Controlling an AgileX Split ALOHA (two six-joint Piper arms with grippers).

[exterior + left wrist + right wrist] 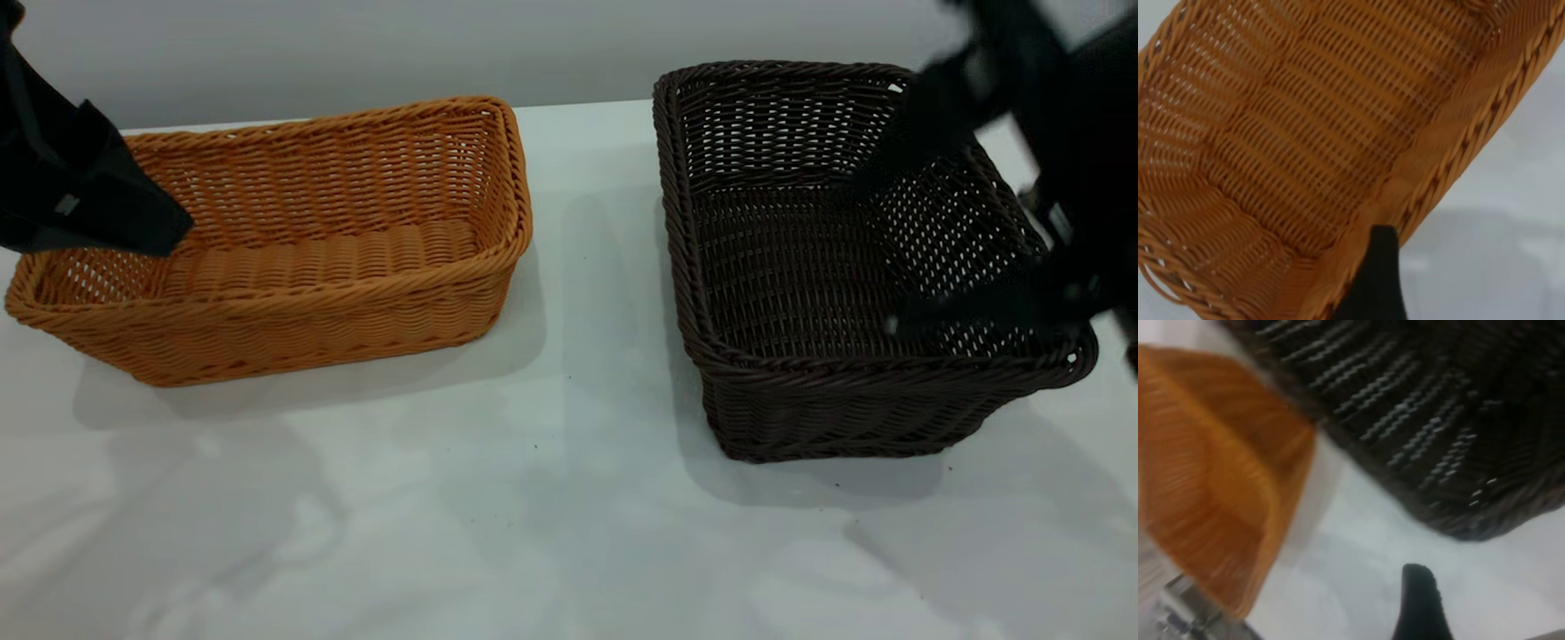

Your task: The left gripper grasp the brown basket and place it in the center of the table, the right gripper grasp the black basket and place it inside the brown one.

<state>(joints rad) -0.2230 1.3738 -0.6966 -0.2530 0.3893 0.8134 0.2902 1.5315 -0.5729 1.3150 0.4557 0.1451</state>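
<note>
Two baskets are resting apart on the bench (551,533); nesting is not yet done. Brown basket (293,258) is sitting left, left hand open at its end rim. Black basket (827,284) is sitting right; right hand (898,258) is part open over it.

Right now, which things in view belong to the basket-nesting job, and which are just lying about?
Part of the job:
- brown basket
- black basket
- table
- left gripper, at the brown basket's left end
- right gripper, over the black basket

Lying about:
- nothing else in view
</note>
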